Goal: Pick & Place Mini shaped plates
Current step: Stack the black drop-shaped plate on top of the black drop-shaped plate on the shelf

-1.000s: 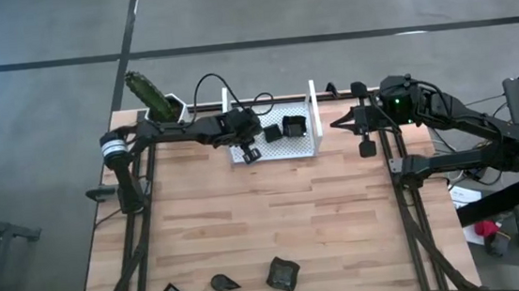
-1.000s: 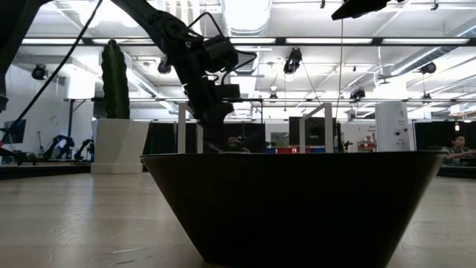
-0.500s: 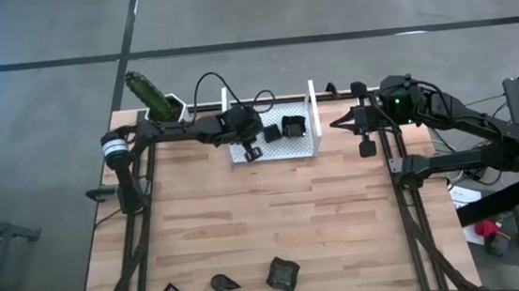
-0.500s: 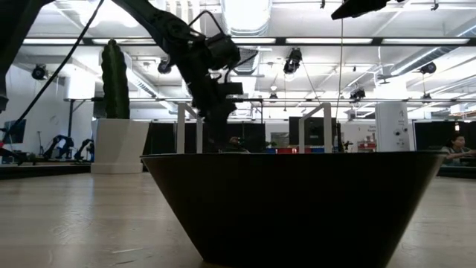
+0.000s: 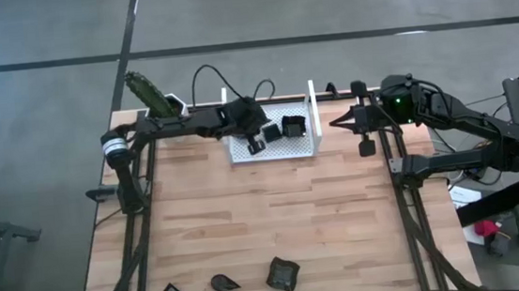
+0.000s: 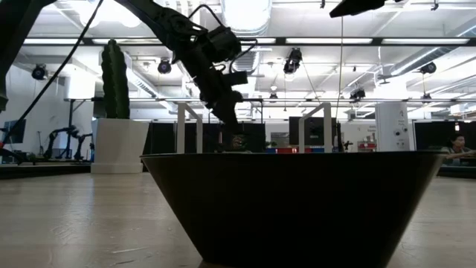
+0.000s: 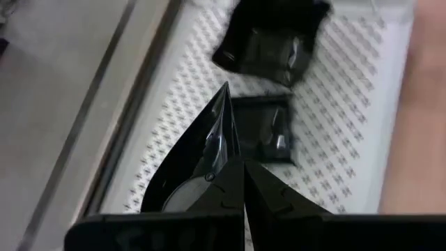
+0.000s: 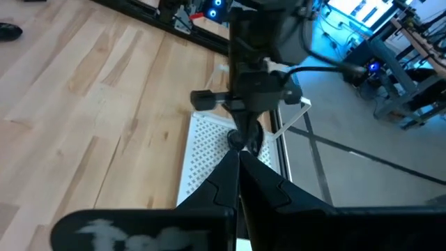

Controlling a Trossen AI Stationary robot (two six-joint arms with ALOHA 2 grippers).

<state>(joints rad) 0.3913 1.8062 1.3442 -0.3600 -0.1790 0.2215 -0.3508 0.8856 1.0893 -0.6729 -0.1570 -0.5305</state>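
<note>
2 plates [image 5: 283,128] in tray [image 5: 313,112], L claw [image 5: 257,146] above

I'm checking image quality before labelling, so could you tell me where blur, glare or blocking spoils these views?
Low view: a dark plate right at the lens fills the foreground, and ceiling lights glare. Left wrist view: the plates on the white tray are soft and smeared; the shut left gripper holds a leaf-shaped plate. High view: evenly lit and sharp. Right wrist view: mildly soft.

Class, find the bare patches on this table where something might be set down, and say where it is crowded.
Free: the wide wood between the white tray and the three plates along the near edge. Crowded: inside the tray, with two plates and the left gripper.
</note>
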